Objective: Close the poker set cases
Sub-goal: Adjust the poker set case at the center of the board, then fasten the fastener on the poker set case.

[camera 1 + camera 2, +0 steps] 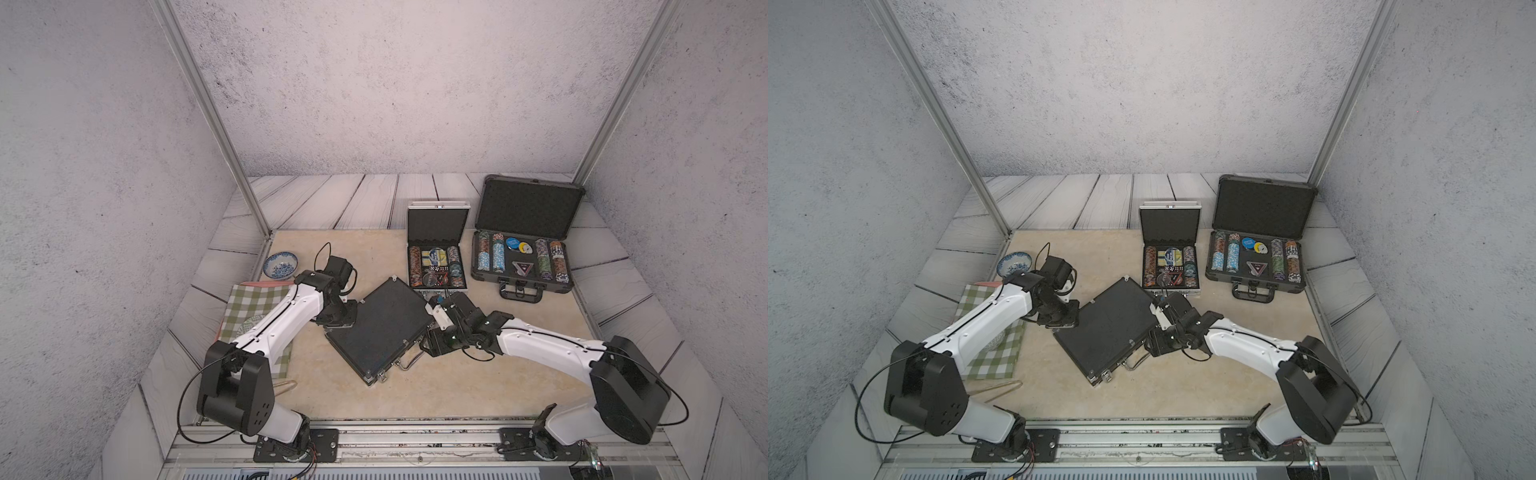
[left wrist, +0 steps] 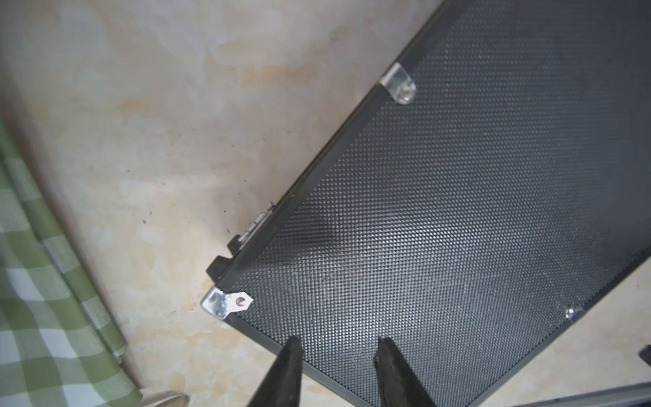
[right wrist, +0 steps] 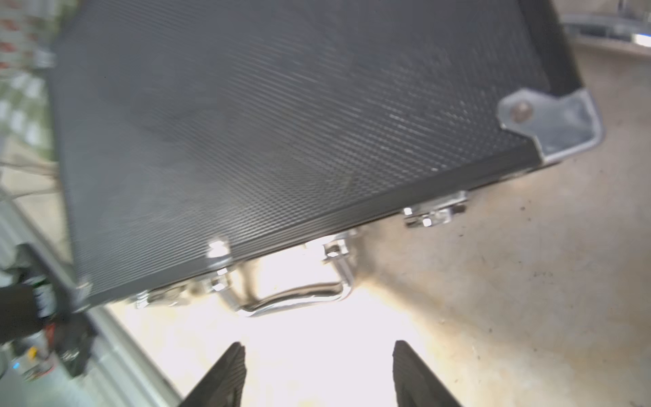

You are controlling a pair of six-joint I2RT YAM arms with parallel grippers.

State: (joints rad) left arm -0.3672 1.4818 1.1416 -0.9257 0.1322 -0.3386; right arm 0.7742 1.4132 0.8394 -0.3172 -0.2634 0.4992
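Left claw (image 2: 340, 340) and right claw (image 3: 318, 343) both gape empty; swinging away from the shut black case (image 1: 382, 328) could knock the open silver case (image 1: 437, 245) nearby.

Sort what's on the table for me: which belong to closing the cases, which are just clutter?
Job: flat black textured case, lid down; small silver aluminium case, open; large dark-grey ribbed case, open.
Clutter: blue-and-white patterned bowl; green checked cloth.

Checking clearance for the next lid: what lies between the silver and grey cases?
Only bare table between silver case and grey case, in both top views.
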